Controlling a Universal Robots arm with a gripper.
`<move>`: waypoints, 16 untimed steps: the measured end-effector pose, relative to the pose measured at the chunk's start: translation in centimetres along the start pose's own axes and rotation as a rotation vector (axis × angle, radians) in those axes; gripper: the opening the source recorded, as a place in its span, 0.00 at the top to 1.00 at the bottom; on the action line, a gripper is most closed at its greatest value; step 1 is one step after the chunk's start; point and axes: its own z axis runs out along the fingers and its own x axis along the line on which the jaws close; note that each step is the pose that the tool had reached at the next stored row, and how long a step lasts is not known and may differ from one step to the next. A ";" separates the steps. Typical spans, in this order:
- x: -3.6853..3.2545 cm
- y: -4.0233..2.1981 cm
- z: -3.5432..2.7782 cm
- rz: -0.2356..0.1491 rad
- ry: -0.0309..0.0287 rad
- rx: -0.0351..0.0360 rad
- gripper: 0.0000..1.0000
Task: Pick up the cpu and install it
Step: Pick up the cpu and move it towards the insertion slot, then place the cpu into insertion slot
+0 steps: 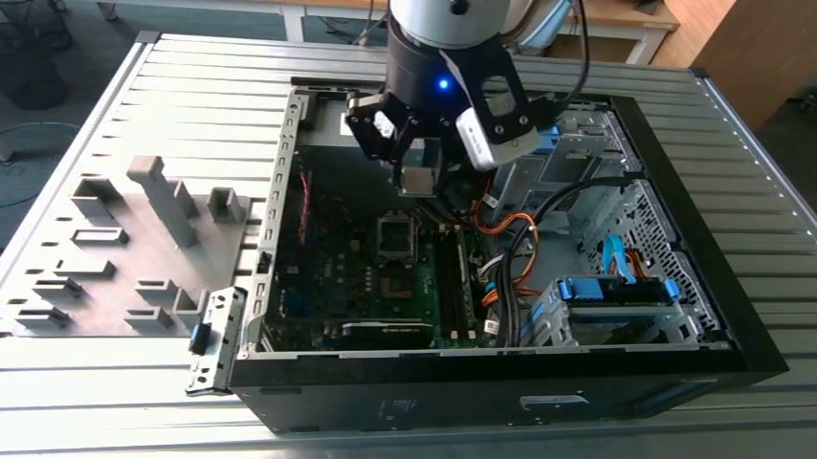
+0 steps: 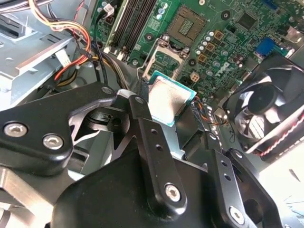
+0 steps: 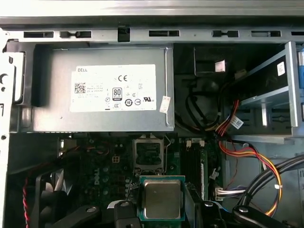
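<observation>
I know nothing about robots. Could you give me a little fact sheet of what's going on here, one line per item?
Setting: open computer case lying on a ridged metal table
Arm: its gripper is shut on the cpu
Held item: small square chip, silvery top, green rim
Position: held above the motherboard, apart from the socket
Socket: silver frame, dark centre, no chip in it
Progress: cpu picked up, not yet installed
Nearby: power supply, fan, coloured wires

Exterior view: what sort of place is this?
Probably a robotics lab bench: a ribbed silver metal table, an open black computer case on it, a grey slotted parts fixture alongside.
</observation>
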 end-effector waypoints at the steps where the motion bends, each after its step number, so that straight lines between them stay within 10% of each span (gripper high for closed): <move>1: 0.00 -0.02 0.17 0.000 0.0004 0.0001 0.53; 16: 0.00 -0.21 2.05 0.000 0.0032 0.0001 0.53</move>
